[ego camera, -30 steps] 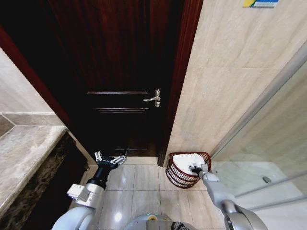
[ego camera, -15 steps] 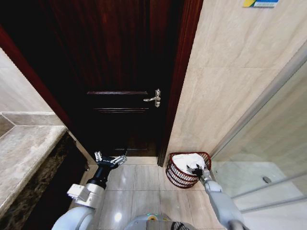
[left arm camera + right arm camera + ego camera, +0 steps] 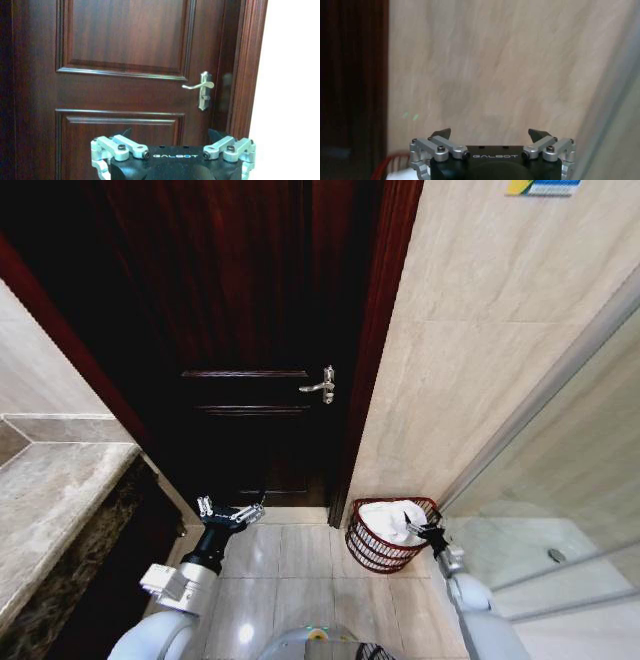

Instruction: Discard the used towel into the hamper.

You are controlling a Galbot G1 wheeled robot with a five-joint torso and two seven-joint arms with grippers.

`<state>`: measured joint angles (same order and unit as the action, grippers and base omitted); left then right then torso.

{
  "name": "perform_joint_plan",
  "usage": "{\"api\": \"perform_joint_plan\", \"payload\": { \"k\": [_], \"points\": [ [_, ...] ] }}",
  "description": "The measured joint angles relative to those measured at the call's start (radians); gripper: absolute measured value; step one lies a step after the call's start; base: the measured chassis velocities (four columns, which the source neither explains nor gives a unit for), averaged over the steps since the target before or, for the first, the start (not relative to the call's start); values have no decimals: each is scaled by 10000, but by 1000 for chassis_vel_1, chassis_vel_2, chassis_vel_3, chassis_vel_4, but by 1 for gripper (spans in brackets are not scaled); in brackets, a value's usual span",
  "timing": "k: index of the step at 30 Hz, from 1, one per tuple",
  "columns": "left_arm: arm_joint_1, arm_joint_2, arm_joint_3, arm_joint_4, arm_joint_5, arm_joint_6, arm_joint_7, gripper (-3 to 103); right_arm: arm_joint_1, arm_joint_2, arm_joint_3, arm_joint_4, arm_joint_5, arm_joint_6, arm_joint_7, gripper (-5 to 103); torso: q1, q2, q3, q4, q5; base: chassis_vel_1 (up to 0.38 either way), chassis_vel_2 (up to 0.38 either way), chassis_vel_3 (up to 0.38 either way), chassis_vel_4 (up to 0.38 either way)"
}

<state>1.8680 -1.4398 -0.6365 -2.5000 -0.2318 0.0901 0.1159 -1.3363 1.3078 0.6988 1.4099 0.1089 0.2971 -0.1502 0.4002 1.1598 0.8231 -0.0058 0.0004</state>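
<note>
The right gripper (image 3: 432,531) hangs with its fingers spread apart and nothing between them, just past the hamper's rim at about three o'clock from the basket's centre. The hamper (image 3: 375,550) stands on the tiled floor (image 3: 300,555) against the beige wall (image 3: 450,380), beside the dark door (image 3: 250,330). The white towel (image 3: 388,520) lies heaped inside it. At nine o'clock from the hamper, the left gripper (image 3: 230,512) hovers spread wide and empty, facing the door.

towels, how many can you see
1: a white towel lying in the hamper on the floor by the wall, the right tool at its rim. Others could be hidden beneath it.
</note>
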Motion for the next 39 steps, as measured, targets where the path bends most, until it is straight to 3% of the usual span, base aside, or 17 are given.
{"api": "perform_joint_plan", "payload": {
  "k": [5, 7, 10, 16, 29, 39],
  "points": [
    [0, 0, -1, 0, 0, 0, 0, 99, -1861, 509, 257, 3199, 813, -189, 847, 100, -1, 1, -1, 0, -8, 0, 0, 0, 0],
    [0, 0, 0, 1, 0, 0, 0, 99, -2033, 549, 276, 3462, 887, -214, 889, 100, 0, 1, -1, 1, -8, 0, 0, 0, 0],
    [0, 0, 0, 0, 0, 0, 0, 99, -3161, 817, 373, 5342, 1236, -425, 1098, 100, -1, 1, -1, 1, -11, 0, 0, 0, 0],
    [0, 0, -1, 0, 0, 0, 0, 99, -3989, 975, 511, 6143, 1244, -394, 1039, 100, -1, 1, 0, 0, -6, 0, 0, 0, 0],
    [0, 0, 0, 0, 0, 0, 0, 99, -4943, 1109, 547, 7674, 1847, -283, -280, 100, -1, 1, 0, 1, -6, 0, 0, 0, 0],
    [0, 0, 0, 0, 0, 0, 0, 99, -5424, 1382, 480, 9067, 1664, -119, -158, 100, 0, 1, 1, 1, -5, 0, 0, 0, 0]
  ]
}}
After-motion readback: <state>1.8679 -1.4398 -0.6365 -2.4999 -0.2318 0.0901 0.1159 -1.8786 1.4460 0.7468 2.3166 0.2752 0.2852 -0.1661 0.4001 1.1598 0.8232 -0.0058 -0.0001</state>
